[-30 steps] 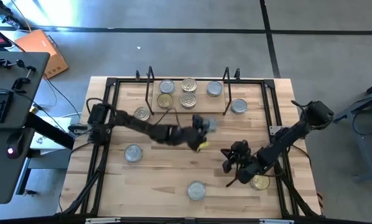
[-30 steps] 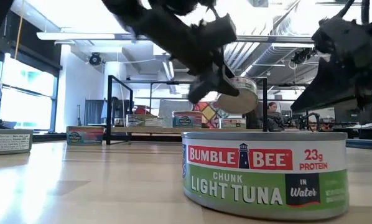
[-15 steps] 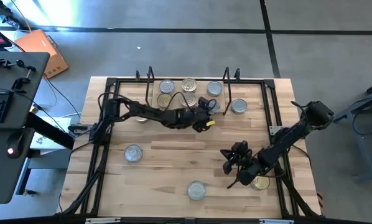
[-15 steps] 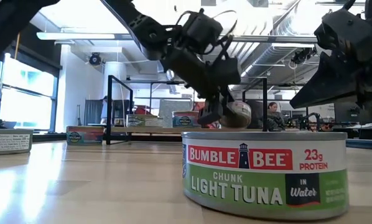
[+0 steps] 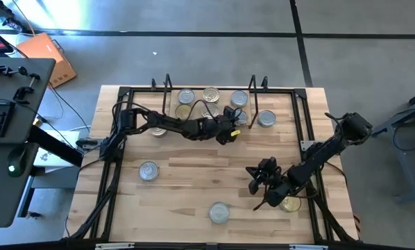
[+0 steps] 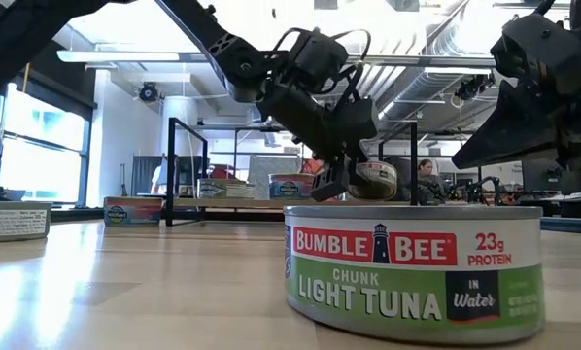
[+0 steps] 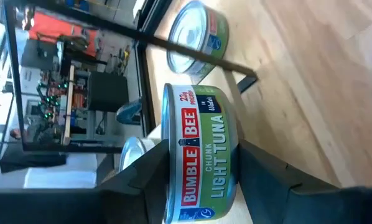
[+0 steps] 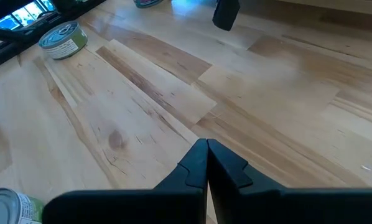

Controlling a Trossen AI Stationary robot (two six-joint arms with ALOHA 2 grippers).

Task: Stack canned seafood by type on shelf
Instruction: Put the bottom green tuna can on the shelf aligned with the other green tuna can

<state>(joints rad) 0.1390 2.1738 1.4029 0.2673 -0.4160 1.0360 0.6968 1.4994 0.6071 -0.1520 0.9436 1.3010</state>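
Where the shelf [image 5: 167, 119] starts, flat upright tuna tin [image 7: 198, 158] between left end effector [image 7: 198, 186] fingers.

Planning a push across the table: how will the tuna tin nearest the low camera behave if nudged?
The tuna tin is squat and sits flat, so it will probably slide rather than tip. Sealed metal suggests it is stiff and fairly heavy for its size.
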